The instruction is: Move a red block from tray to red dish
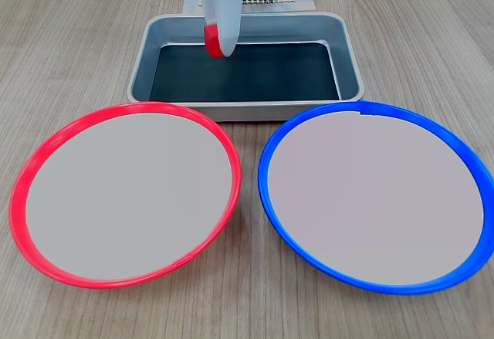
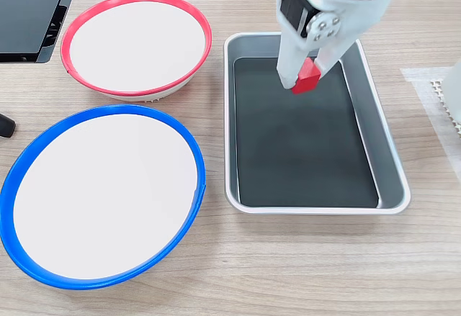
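My gripper is clamped on the red block, pinching it between my white fingers above the tray. In a fixed view the block hangs over the dark bottom near the tray's far wall. The red dish sits just in front of the tray, beside the blue dish, both pale inside.
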Robot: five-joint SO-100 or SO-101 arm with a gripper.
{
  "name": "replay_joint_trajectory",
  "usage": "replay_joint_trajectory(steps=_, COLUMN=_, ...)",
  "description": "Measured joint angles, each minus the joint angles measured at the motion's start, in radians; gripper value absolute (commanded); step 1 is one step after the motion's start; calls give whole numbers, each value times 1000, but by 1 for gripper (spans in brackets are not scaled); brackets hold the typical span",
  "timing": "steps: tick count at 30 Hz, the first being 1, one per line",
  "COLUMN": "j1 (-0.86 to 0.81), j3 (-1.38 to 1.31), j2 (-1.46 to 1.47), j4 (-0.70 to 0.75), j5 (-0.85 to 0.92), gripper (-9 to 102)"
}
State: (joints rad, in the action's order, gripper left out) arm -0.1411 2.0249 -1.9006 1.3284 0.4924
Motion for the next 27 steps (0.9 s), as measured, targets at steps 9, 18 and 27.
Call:
replay_joint_trajectory(steps=9, j1=17, j3=-614, j2=-74, j4=170, j5=-382, gripper=0)
replay_joint_trajectory(steps=18, j1=-69, j3=-1034, j2=365, j4=49, j5=-414, gripper=0)
replay_joint_trajectory(steps=27, j1=-121, j3=-930, j2=710, j4=-199, j5=-222, gripper=0)
